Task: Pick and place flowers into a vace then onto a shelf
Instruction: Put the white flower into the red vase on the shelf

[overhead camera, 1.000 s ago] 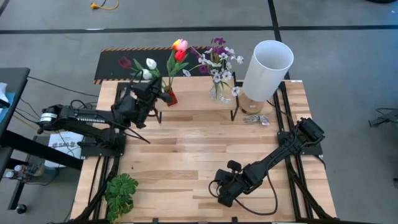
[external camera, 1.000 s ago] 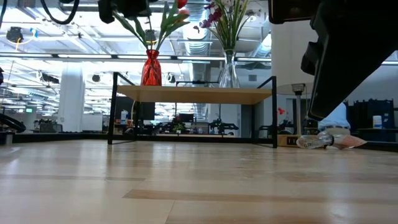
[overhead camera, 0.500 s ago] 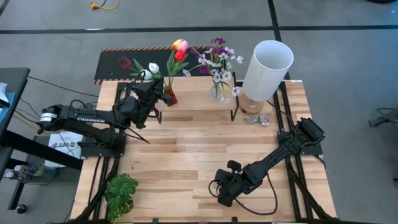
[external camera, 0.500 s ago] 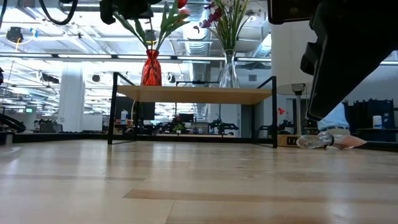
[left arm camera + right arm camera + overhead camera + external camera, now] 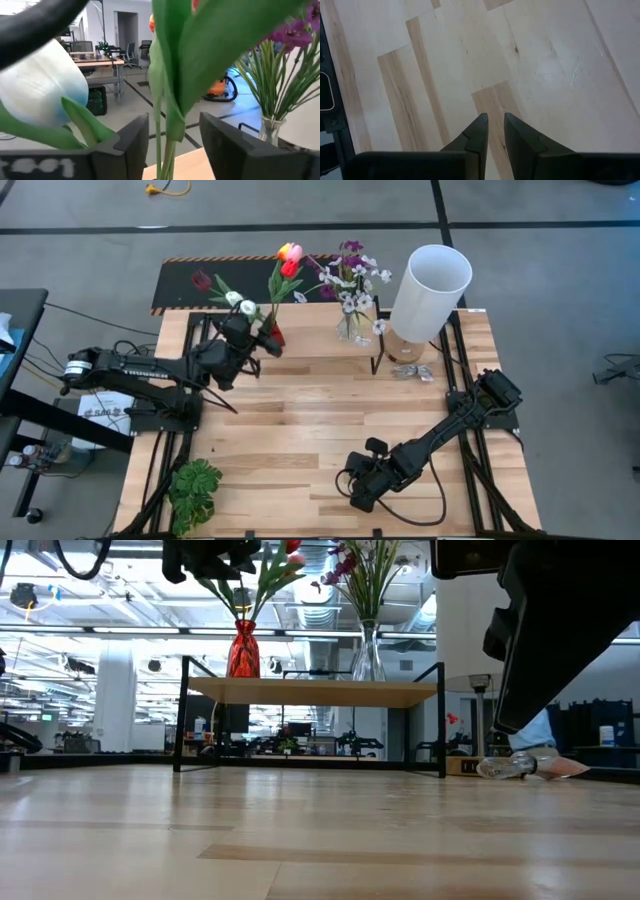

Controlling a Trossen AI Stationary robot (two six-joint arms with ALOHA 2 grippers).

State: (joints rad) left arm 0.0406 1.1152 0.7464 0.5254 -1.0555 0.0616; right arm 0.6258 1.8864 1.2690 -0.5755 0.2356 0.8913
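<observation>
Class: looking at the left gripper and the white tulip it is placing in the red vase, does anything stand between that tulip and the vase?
Nothing visible does. The left gripper is beside the red vase on the shelf, and the white tulip leans right by it. The right gripper waits near the table's front.

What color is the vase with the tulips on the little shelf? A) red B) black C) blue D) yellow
A: the vase holding the tulips is red and stands on the left part of the shelf, beside a clear glass vase with purple and white blossoms.
</observation>
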